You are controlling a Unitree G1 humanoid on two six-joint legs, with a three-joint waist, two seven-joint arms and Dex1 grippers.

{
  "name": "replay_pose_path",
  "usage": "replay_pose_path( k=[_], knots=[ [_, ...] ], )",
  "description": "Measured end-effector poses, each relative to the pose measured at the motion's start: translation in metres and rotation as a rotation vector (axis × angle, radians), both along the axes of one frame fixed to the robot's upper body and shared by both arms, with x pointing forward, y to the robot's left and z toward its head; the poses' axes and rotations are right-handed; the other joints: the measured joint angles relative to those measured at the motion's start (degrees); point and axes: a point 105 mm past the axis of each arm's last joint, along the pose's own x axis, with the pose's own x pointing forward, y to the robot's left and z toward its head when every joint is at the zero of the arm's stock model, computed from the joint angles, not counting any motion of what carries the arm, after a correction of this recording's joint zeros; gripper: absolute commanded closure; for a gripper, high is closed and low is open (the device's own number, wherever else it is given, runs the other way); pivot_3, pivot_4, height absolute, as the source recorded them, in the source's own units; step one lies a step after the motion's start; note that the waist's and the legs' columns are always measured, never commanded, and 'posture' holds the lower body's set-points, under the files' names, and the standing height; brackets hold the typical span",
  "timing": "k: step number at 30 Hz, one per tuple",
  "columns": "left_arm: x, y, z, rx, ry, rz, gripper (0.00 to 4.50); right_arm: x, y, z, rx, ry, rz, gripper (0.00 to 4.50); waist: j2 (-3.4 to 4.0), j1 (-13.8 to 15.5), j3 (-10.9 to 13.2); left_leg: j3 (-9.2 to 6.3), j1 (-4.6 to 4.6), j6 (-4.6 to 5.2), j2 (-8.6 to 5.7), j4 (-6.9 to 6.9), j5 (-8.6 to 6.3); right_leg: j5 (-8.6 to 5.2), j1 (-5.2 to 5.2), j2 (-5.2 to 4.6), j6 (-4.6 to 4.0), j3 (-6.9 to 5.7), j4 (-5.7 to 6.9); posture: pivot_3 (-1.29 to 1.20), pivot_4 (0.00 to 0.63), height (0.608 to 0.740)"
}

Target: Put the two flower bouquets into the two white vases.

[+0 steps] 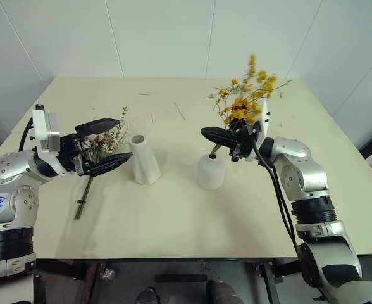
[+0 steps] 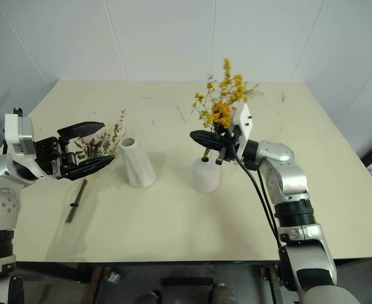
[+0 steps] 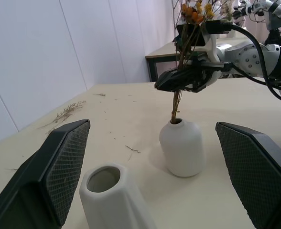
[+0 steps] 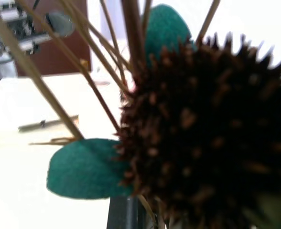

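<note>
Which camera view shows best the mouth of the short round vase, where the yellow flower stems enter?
The left wrist view: the short round vase stands near and unobstructed, its narrow mouth visible with the yellow bouquet stems entering below the right gripper. Both eye views show the vase smaller, from above. The right wrist view shows stems and a dark flower head, not the vase.

The left gripper (image 1: pixel 97 147) hides much of the bushy bouquet (image 1: pixel 104 142).

Two white vases (image 1: pixel 145 159) (image 1: pixel 211 171), two flower bouquets (image 1: pixel 246 95) (image 1: pixel 104 142), one table (image 1: pixel 173 215)
</note>
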Motion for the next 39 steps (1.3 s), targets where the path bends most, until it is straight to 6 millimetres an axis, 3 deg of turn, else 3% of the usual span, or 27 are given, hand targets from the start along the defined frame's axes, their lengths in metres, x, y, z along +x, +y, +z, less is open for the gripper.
replay_pose_path(
  k=[7, 12, 15, 20, 26, 29, 34, 39],
  knots=[
    [0.002, 0.002, -0.001, -0.008, -0.003, 0.016, 0.00, 0.005, -0.004, -0.025, -0.121, 0.110, 0.011, 4.48, 0.00, 0.0, 0.0, 0.00, -0.01, 0.00, 0.00, -0.07, 0.00, 0.00, -0.02, 0.00, 0.00, 0.00, -0.04, 0.00, 0.150, 0.740],
    [0.002, 0.003, -0.005, -0.013, 0.010, 0.027, 0.00, 0.007, -0.006, -0.029, -0.154, 0.145, 0.021, 4.48, 0.00, -0.1, 0.0, 0.00, 0.00, 0.00, 0.00, -0.07, 0.00, 0.00, -0.02, 0.00, 0.00, 0.00, -0.03, 0.00, 0.150, 0.740],
    [0.002, 0.003, -0.005, -0.017, 0.010, 0.032, 0.00, 0.008, -0.004, -0.030, -0.188, 0.161, 0.022, 3.91, 0.00, 0.0, 0.0, 0.00, 0.00, 0.00, 0.00, -0.05, 0.00, 0.00, -0.01, 0.00, 0.00, 0.00, -0.03, 0.00, 0.150, 0.740],
    [0.002, 0.003, -0.005, -0.019, 0.009, 0.032, 0.00, 0.013, -0.003, -0.031, -0.180, 0.152, -0.002, 2.21, 0.00, -0.1, 0.0, 0.01, -0.01, 0.00, 0.00, -0.08, 0.00, 0.00, -0.03, 0.00, 0.00, 0.00, -0.04, 0.00, 0.150, 0.740],
    [0.002, 0.004, -0.006, -0.019, 0.013, 0.034, 0.00, 0.010, -0.008, -0.018, -0.124, 0.113, 0.015, 0.14, 0.00, 0.0, 0.0, 0.00, -0.02, 0.00, 0.00, -0.11, 0.00, 0.00, -0.03, 0.00, 0.00, 0.00, -0.05, 0.00, 0.150, 0.740],
    [0.002, 0.004, -0.006, -0.019, 0.012, 0.034, 0.00, 0.007, -0.012, -0.013, -0.115, 0.100, 0.034, 0.04, 0.00, 0.0, 0.0, 0.01, -0.02, 0.00, 0.00, -0.10, 0.00, 0.00, -0.03, 0.00, 0.00, 0.00, -0.05, 0.00, 0.150, 0.740],
    [0.002, 0.008, -0.006, -0.002, 0.012, 0.038, 0.00, 0.003, -0.039, 0.000, -0.096, 0.055, 0.026, 0.04, 0.01, 0.0, 0.0, 0.01, -0.02, 0.00, 0.00, -0.11, 0.00, 0.00, -0.02, 0.00, 0.00, -0.01, -0.08, 0.00, 0.150, 0.740],
    [0.000, 0.011, -0.006, 0.021, 0.017, 0.033, 0.00, -0.001, -0.064, -0.020, -0.086, 0.107, 0.009, 0.04, 0.00, 0.0, 0.0, 0.01, -0.02, 0.00, 0.00, -0.11, 0.00, -0.01, -0.02, 0.00, 0.00, -0.01, -0.08, 0.00, 0.150, 0.740]
  ],
)
